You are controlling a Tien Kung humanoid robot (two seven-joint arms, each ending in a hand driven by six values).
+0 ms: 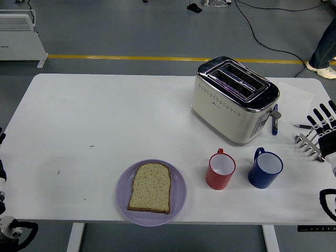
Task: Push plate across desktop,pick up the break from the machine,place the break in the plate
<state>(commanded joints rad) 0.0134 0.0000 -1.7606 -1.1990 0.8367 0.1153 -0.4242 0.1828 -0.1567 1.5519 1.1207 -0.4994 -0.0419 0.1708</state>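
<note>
Looking down from the head view, a white table [105, 115] is filling the frame. A slice of bread [150, 187] is lying flat on a purple plate [178, 202] near the table's front edge, so the bread seems to be already delivered. A cream toaster [233, 100] is standing at the back right, its two slots showing nothing inside, which fits the bread having come out. A red mug [220, 169] and a blue mug [265, 168] are sitting side by side just in front of the toaster, clear of the plate. The right hand [326, 126] is hovering at the right edge, close to the silver rack and the pen, its black fingers [316, 113] spread and holding nothing. Only a sliver of the left arm is showing at the lower left edge; its fingers cannot be judged.
</note>
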